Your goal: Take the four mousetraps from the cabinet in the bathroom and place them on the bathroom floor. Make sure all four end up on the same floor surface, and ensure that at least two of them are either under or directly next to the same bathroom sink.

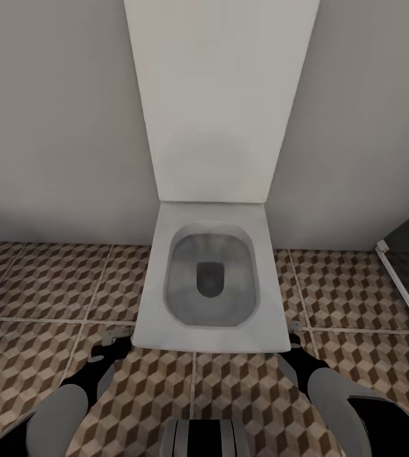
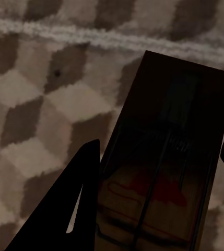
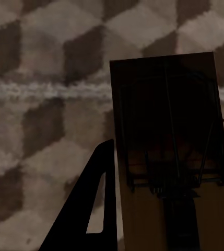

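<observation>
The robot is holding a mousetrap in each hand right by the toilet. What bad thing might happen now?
1. Only the toilet is in front, no sink, so traps dropped here may miss the sink spot.
2. The left mousetrap and right mousetrap hang over the tiled floor; a loose grip might let one slip and land anywhere.

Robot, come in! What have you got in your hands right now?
Left gripper shut on a mousetrap. Right gripper shut on another mousetrap. Toilet directly ahead.

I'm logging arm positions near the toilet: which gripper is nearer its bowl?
Roughly equal. The left gripper sits just off the toilet's front left corner, the right gripper off its front right corner.
</observation>
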Controlling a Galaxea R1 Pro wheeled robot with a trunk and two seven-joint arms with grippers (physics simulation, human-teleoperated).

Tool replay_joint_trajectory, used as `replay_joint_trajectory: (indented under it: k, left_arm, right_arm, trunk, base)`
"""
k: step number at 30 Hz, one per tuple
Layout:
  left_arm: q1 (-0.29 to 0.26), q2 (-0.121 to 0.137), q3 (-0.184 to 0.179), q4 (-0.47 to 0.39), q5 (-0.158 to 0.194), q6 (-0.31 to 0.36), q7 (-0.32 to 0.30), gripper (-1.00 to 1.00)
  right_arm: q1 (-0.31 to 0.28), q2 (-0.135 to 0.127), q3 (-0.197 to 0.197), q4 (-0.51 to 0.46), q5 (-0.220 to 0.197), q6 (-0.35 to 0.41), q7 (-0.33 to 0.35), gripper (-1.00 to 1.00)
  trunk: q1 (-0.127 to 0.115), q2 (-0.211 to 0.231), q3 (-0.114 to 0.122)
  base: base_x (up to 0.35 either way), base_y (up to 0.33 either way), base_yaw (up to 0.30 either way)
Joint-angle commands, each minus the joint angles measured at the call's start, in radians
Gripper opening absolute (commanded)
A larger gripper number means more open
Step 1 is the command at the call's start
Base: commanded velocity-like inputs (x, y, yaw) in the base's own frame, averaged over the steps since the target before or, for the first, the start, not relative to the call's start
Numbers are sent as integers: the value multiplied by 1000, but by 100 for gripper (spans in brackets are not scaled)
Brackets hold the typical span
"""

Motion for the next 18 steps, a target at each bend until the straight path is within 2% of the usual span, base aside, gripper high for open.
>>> replay_joint_trajectory:
  k: [1, 10, 18]
  left_arm:
    - [-1, 0, 7, 1, -12, -5, 5, -100]
    - [-1, -8, 8, -23, -12, -7, 5, -100]
    - [-1, -30, 7, -30, -13, -11, 11, -100]
  right_arm:
    - [-1, 1, -8, 1, 8, -3, -1, -100]
    - [-1, 3, -8, 2, 5, -5, -1, -100]
    - [-1, 2, -9, 2, 5, -6, -1, -100]
  trunk:
    - [0, 0, -1]
    - [0, 0, -1]
    - [0, 0, -1]
  base:
    - [0, 0, 0]
    - [0, 0, 0]
    - [0, 0, 0]
